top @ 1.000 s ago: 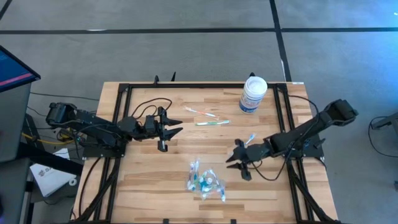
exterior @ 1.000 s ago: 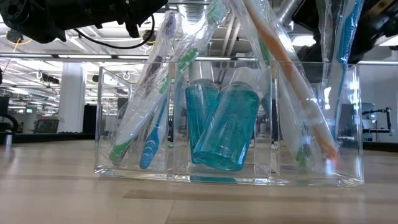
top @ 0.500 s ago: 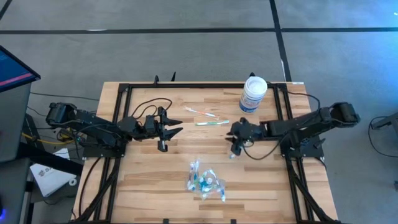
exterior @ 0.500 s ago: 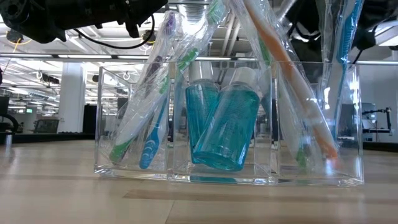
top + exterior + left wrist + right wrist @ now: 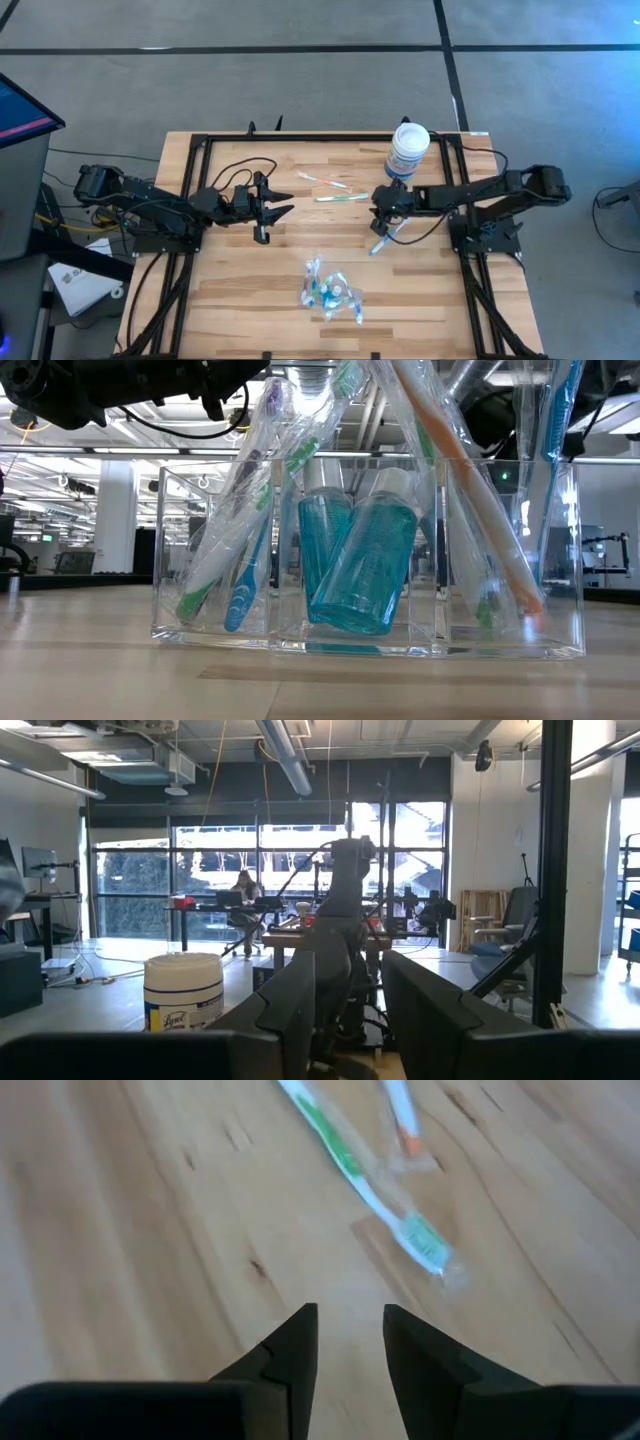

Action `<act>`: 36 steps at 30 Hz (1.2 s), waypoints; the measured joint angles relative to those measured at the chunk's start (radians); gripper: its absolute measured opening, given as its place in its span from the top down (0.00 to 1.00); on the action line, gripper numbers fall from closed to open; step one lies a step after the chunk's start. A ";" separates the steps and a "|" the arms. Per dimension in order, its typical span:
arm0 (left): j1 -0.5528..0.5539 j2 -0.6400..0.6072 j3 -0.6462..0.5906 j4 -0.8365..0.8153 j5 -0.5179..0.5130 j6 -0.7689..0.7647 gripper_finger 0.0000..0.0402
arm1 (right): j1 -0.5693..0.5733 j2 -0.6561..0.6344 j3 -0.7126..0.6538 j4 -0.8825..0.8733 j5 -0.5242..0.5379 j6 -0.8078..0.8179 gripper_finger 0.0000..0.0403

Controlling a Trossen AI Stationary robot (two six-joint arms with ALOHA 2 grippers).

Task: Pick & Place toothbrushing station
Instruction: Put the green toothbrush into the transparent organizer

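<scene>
The right gripper's (image 5: 348, 1345) fingers stand slightly apart and empty, just short of a wrapped green toothbrush (image 5: 362, 1178) lying on the bench (image 5: 240, 290); an orange-tipped toothbrush (image 5: 402, 1122) lies beside it. The left gripper (image 5: 283, 209) waits over the bench's left half, fingers apart, holding nothing. Nearer the front edge sits the clear tray (image 5: 560, 645) of toothbrushes and teal bottles (image 5: 362, 565). A white wipes tub (image 5: 408, 151) stands at the back.

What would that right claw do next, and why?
Probably ease down over the light blue toothbrush. The right claw hovers above it, fingers apart and empty, while the clear tray already holds other brushes.
</scene>
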 joint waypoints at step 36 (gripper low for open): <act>0.006 0.000 0.000 -0.019 -0.016 0.003 0.72 | -0.075 0.182 0.030 0.056 0.104 -0.151 0.74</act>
